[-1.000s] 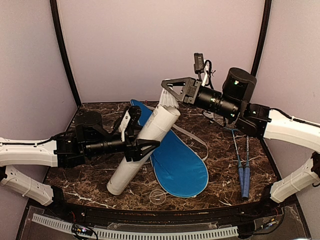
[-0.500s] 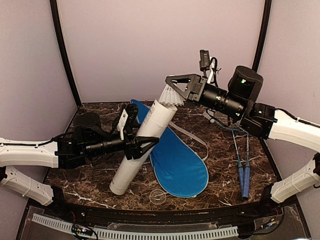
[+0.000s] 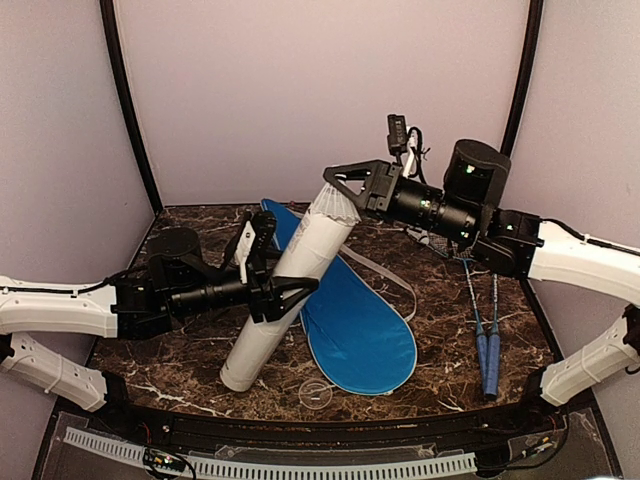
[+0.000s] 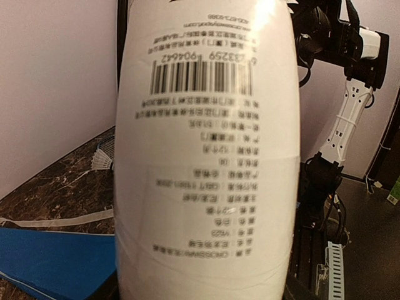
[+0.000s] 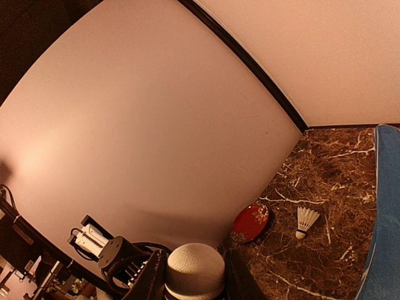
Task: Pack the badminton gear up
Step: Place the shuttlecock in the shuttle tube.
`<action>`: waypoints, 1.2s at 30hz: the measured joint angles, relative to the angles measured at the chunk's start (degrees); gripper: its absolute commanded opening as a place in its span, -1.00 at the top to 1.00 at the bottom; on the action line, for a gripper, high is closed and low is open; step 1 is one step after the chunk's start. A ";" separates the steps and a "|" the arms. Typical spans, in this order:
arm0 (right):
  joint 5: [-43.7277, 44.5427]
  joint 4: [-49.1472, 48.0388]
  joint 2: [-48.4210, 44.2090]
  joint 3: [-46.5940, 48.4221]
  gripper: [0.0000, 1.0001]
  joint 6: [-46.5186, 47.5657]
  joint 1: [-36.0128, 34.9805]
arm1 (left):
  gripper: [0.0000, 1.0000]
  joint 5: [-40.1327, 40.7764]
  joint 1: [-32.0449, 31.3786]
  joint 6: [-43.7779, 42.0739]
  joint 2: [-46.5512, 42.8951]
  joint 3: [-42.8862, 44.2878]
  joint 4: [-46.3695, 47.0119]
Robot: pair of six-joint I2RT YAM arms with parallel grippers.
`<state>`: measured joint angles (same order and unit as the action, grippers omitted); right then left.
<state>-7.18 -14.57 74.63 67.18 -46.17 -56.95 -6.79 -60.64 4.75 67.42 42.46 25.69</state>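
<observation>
The right claw [image 3: 332,182] pinches a shuttlecock [image 3: 337,205] right at the top mouth of the slanted tube [image 3: 318,238], which the left claw [image 3: 284,277] grips.

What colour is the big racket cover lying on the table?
Bright blue racket cover, clearest in the top external view.

A robot lab booth: plain lilac walls [image 3: 320,90], black corner posts [image 3: 128,110], marble-patterned tabletop [image 3: 447,325].
</observation>
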 measured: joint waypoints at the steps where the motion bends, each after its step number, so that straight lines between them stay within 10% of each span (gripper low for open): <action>1: 0.28 0.35 0.24 0.00 0.70 -0.31 0.00 | -0.23 -0.02 0.00 0.00 0.00 -0.28 0.02; 36: 4.68 4.02 1.70 0.52 0.74 4.83 -2.78 | -0.23 0.20 0.00 0.42 0.94 -1.11 0.74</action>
<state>-2.50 -10.55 76.34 67.70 -41.34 -59.72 -6.59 -60.64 5.17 68.36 41.34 26.44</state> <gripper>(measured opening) 0.263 0.621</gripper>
